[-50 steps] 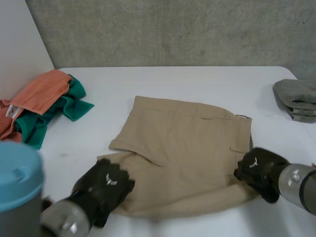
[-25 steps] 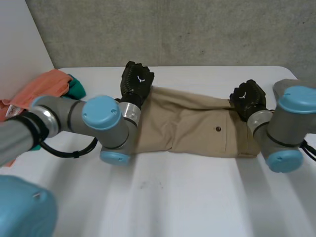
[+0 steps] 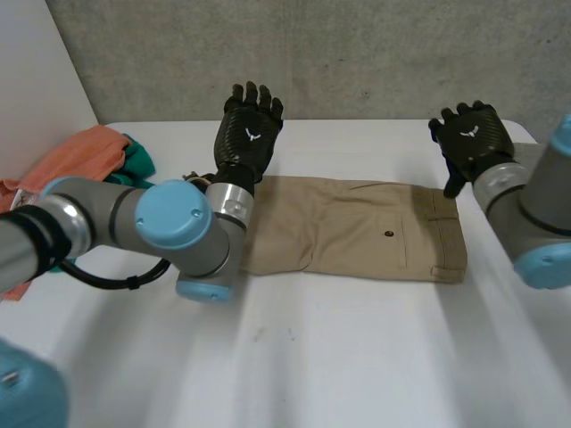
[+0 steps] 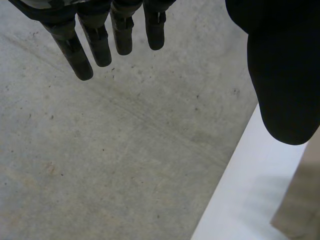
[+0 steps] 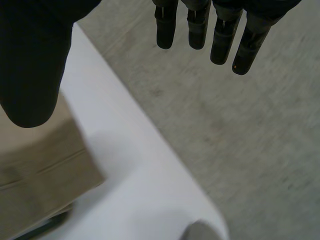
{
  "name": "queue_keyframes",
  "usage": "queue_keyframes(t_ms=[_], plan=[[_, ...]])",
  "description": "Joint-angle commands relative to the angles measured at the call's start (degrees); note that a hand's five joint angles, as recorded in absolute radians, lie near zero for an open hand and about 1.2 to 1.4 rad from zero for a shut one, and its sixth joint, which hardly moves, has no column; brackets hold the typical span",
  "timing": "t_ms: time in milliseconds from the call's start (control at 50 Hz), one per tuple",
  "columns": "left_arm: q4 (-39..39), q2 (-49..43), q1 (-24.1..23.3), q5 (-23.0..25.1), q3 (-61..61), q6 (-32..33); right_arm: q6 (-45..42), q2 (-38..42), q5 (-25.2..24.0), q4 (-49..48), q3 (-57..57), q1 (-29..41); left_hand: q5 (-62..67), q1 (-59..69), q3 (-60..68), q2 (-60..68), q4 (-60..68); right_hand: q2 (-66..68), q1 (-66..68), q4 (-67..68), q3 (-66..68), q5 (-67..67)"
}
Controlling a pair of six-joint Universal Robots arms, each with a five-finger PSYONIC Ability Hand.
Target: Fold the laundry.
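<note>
Tan woven shorts (image 3: 357, 227), folded into a flat, smooth rectangle, lie mid-way across the white table (image 3: 357, 357). In the head view the left hand (image 3: 248, 134) hangs over their far left corner and the right hand (image 3: 471, 138) over their far right corner. In the left wrist view, straight, spread fingers (image 4: 97, 45) hold nothing, set against a rough concrete floor (image 4: 100, 150). In the right wrist view, the fingers (image 5: 200, 30) are likewise straight and empty.

Left arm (image 3: 174, 218) hides one end of the shorts (image 3: 357, 236); clothes pile (image 3: 76, 165) cut off
</note>
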Motion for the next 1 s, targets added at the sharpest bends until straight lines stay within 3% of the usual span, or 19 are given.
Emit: queue_keyframes(t_ms=[20,240,320,340,540,700,800,920,1000], plan=[[-0.54,9.40,-1.47,-0.17,-12.92,-4.09,5.00,-4.02,-1.80,16.73,6.90,-3.07,-2.62,-1.19,-2.19,-1.78,-1.68,-0.05,0.90,-0.89,0.15,-0.95],[-0.37,11.97,-2.70,-0.17,-19.17,-5.77,4.82,-0.16,-1.89,9.20,13.59,-3.16,-2.62,-1.19,-2.19,-1.78,-1.68,6.68,7.62,5.83,6.87,5.77],[-0.28,11.96,-2.53,-0.43,-19.00,-5.85,4.47,2.92,-1.80,5.15,13.42,-3.25,-2.62,-1.19,-2.19,-1.78,-1.68,41.74,42.69,40.90,41.93,40.84],[-0.28,11.96,-2.53,-0.60,-19.00,-5.85,4.47,3.10,-1.62,3.84,13.15,-3.42,-2.62,-1.19,-2.19,-1.78,-1.68,67.10,68.05,66.25,67.29,66.20],[-0.72,12.66,-2.44,-2.19,-20.13,-5.85,-1.84,-2.78,-1.89,2.51,14.99,-9.14,-2.62,-1.19,-2.19,-1.78,-1.68,67.36,68.30,66.51,67.55,66.45],[-0.72,16.53,-2.18,-2.19,-23.91,-6.38,-23.00,-7.10,-1.70,2.69,16.67,-12.13,-2.62,-1.19,-2.19,-1.78,-1.68,67.36,68.30,66.51,67.55,66.45],[-0.72,18.11,-2.18,-2.28,-25.50,-8.84,-28.92,-7.45,-3.11,1.37,14.83,-9.15,-2.62,-1.19,-2.19,-1.78,-1.68,67.36,68.30,66.51,67.55,66.45],[-0.89,18.82,-2.00,-3.59,-25.76,-10.86,-29.28,-6.57,-12.50,-0.56,10.43,2.10,-2.62,-1.19,-2.19,-1.78,-1.68,67.36,68.30,66.51,67.55,66.45],[-1.16,19.17,-1.13,-4.30,-25.76,-10.95,-29.63,-3.24,-22.78,-2.76,8.50,6.67,-2.62,-1.19,-2.19,-1.78,-1.68,67.36,68.30,66.51,67.55,66.45]])
